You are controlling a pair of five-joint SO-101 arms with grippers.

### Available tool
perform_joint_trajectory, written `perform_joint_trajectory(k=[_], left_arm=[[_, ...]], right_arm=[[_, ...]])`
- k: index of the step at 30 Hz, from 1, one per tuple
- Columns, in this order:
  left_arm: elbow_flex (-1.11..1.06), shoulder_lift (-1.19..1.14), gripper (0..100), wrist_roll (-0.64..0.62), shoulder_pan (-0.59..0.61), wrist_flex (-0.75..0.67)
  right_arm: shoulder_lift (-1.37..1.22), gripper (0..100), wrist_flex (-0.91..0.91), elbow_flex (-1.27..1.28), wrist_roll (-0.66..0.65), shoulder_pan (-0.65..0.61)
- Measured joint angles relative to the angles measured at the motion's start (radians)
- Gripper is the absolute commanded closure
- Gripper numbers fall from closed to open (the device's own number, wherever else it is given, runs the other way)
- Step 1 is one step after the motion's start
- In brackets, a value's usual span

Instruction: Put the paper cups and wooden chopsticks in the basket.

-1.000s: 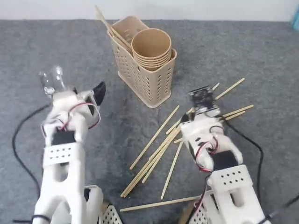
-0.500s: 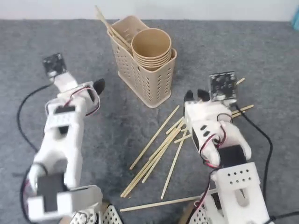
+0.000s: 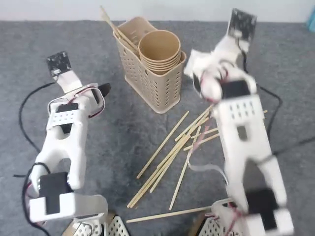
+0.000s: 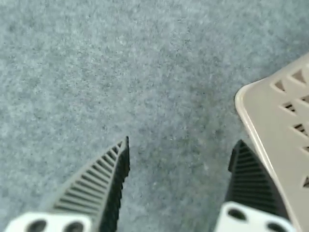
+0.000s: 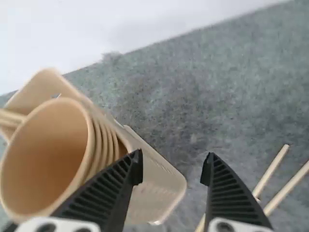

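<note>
A beige slotted basket [image 3: 147,81] stands at the back of the grey carpet. It holds a stack of paper cups [image 3: 159,49] and a few wooden chopsticks [image 3: 114,28]. Several more chopsticks [image 3: 167,156] lie scattered on the carpet in front of it, to the right. My left gripper [image 3: 101,93] is low beside the basket's left side, open over bare carpet [image 4: 181,147], with the basket's corner [image 4: 277,125] by one finger. My right gripper [image 3: 193,74] is raised at the basket's right side, open [image 5: 173,159], facing the cups [image 5: 43,154] and the basket's rim [image 5: 154,176].
One long chopstick [image 3: 170,213] lies apart near the front edge between the arm bases. Cables trail beside both arms. A pale wall runs behind the carpet's far edge [image 5: 96,24]. Loose chopsticks [image 5: 273,169] lie below the right gripper.
The right arm has lifted off the scattered chopsticks and swung up and back to the basket's right side. The left arm stretched forward, its gripper staying left of the basket.
</note>
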State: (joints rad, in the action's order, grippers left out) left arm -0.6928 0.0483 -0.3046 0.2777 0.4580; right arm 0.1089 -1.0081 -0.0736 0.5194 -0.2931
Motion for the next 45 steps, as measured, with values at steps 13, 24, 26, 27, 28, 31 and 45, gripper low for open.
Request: perform_joint_trajectory(k=[13,24,26,27,28,31,45], left_arm=[[0.000,0.000,68,0.000,0.000,0.000],[0.000,0.000,68,0.000,0.000,-0.031],[0.000,0.000,68,0.000,0.000,-0.031],[0.000,0.000,68,0.000,0.000,-0.031],[0.000,0.000,68,0.000,0.000,-0.031],[0.000,0.000,68,0.000,0.000,-0.031],[0.000,0.000,68,0.000,0.000,-0.031]], right_arm=[[-0.448,78.9,-0.233,-0.545,0.026,-0.032],[-0.428,78.9,-0.295,-0.548,0.026,-0.066],[-0.397,78.9,-0.302,-0.548,0.026,-0.061],[-0.377,78.9,-0.307,-0.548,0.026,-0.058],[-0.354,78.9,-0.308,-0.548,0.026,-0.057],[-0.282,79.0,-0.330,-0.548,0.026,-0.057],[-0.172,78.7,-0.425,-0.548,0.026,-0.158]])
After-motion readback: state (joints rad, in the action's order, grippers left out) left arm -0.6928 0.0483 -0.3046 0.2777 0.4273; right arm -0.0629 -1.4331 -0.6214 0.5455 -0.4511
